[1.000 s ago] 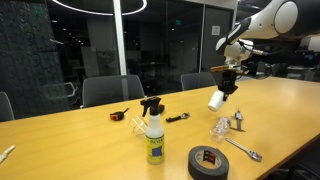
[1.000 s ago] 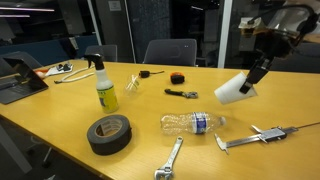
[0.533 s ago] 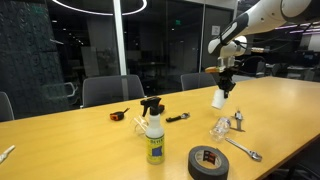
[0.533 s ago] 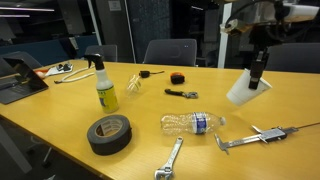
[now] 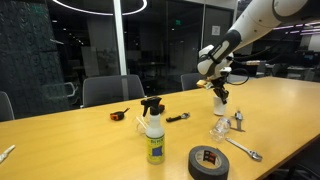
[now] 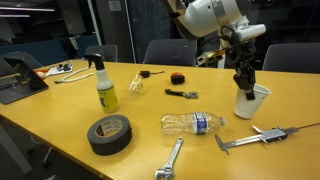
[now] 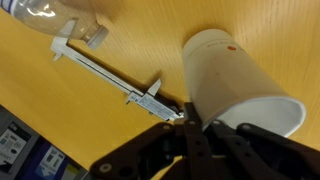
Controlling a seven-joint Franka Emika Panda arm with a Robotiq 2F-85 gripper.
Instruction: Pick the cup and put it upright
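The cup (image 6: 249,104) is small, white and tapered. It stands mouth up, nearly upright, at or just above the wooden table (image 6: 60,115), near the far right end. My gripper (image 6: 243,84) comes down from above and is shut on the cup's rim. In another exterior view the cup (image 5: 220,101) hangs under the gripper (image 5: 219,91), behind the clear bottle. In the wrist view the cup (image 7: 235,78) fills the right side, with my gripper (image 7: 205,128) clamped on its wall near the rim. Whether its base touches the table is not clear.
A clear plastic bottle (image 6: 195,124) lies in front of the cup, with a caliper (image 6: 262,135) to its right and a wrench (image 6: 172,160) nearer the front edge. A spray bottle (image 6: 106,85) and a black tape roll (image 6: 109,134) stand further left. Chairs line the far side.
The gripper has carried the cup down from a high, tilted hold and turned it mouth up, close to the table beside the clear bottle.
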